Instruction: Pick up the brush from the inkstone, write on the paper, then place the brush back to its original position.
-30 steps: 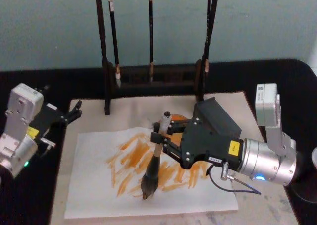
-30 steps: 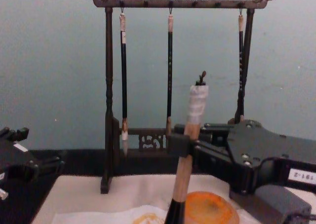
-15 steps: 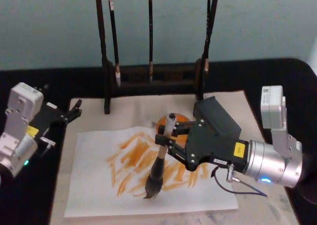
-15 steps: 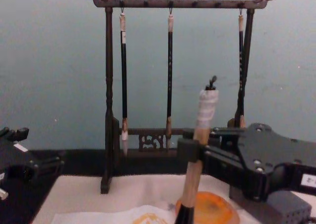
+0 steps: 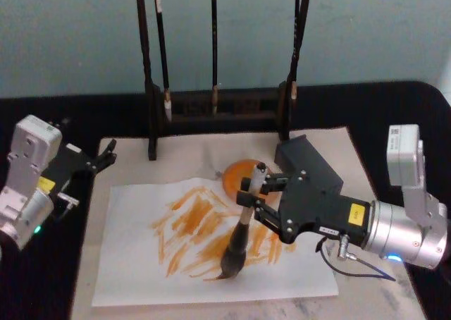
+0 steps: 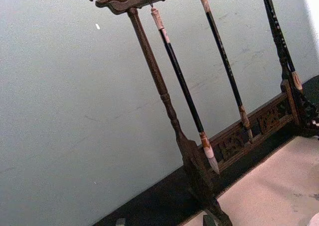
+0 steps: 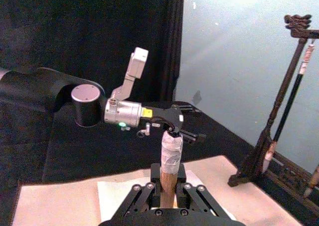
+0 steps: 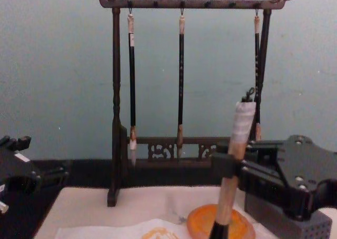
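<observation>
The right gripper (image 5: 248, 201) clamps the brush (image 5: 238, 241) upright, bristles touching the orange-streaked paper (image 5: 134, 263); the left gripper (image 5: 95, 163) waits open-fingered beside the felt mat (image 5: 183, 166).

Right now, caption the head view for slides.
Right gripper holds the brush, tip on the orange-streaked paper, near the inkstone.

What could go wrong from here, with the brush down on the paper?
1. The right gripper, shut on the brush, presses the bristles onto the paper; nothing visibly pins the sheet, so a stroke might drag or wrinkle it.
2. The inkstone sits close behind the gripper; the return could clip its rim.
The left gripper is parked at the mat's left edge.
</observation>
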